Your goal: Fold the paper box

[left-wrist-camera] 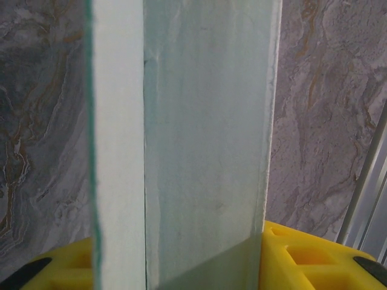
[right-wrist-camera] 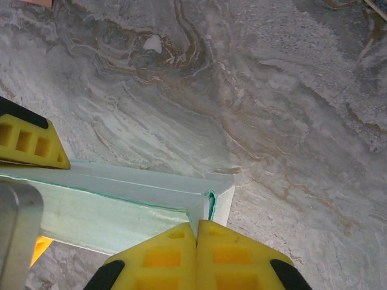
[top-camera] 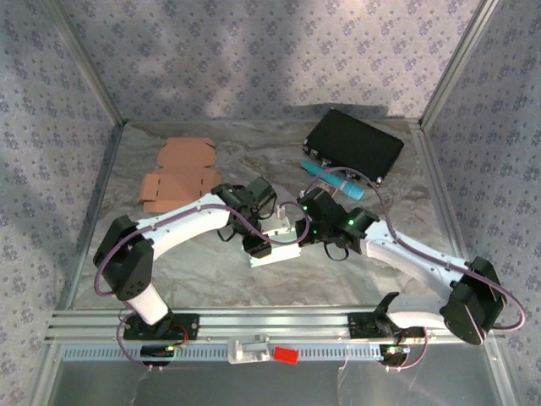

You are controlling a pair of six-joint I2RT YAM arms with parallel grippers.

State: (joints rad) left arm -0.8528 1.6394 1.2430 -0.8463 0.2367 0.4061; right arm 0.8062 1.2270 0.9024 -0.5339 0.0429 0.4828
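Paper box sits between left gripper and right gripper, both clamped on it.

Mid-bench, the left end effector and right end effector meet at a white box. Behind lie flat brown cardboard, a teal pen and a black case.

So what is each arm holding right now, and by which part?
Both hold the white box. The right gripper pinches a folded edge at one corner; the left gripper clamps a long panel across its width.
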